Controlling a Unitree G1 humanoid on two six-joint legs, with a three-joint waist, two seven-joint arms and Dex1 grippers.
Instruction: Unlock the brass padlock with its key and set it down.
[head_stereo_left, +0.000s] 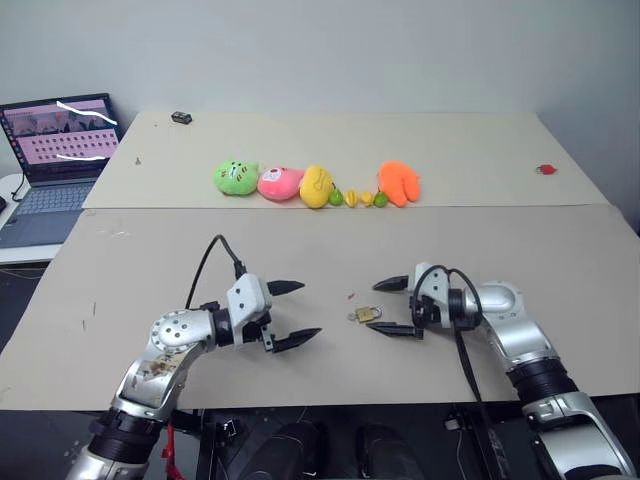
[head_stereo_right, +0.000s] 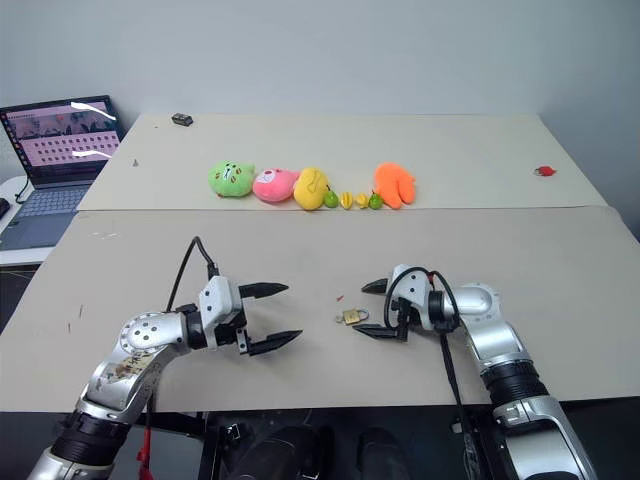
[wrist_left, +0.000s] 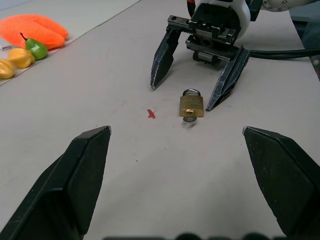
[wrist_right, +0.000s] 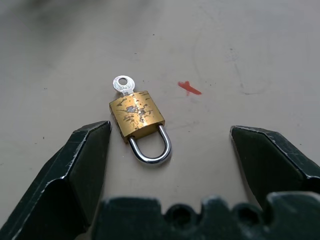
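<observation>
The brass padlock (wrist_right: 137, 114) lies flat on the tan surface (head_stereo_left: 150, 260), shackle closed, with the key (wrist_right: 122, 84) sticking out of its keyhole end. The right end effector (head_stereo_left: 397, 306) points in from the side with its two black fingers spread wide, one on each side of the lock, the shackle facing it. It grips nothing; it looks lined up to close on the lock body. The left end effector (head_stereo_left: 291, 314) hovers well apart on the other side, fingers also wide open and empty, aimed toward the key end. That makes sense to me: one arm to steady the lock, the other to turn the key. A small red mark (wrist_left: 151, 114) sits just beside the lock. Farther back, a row of plush toys (head_stereo_left: 318, 185) and little toy fruits (head_stereo_left: 358, 198) lies well clear, and a laptop (head_stereo_left: 55, 160) stands off to the left.
</observation>
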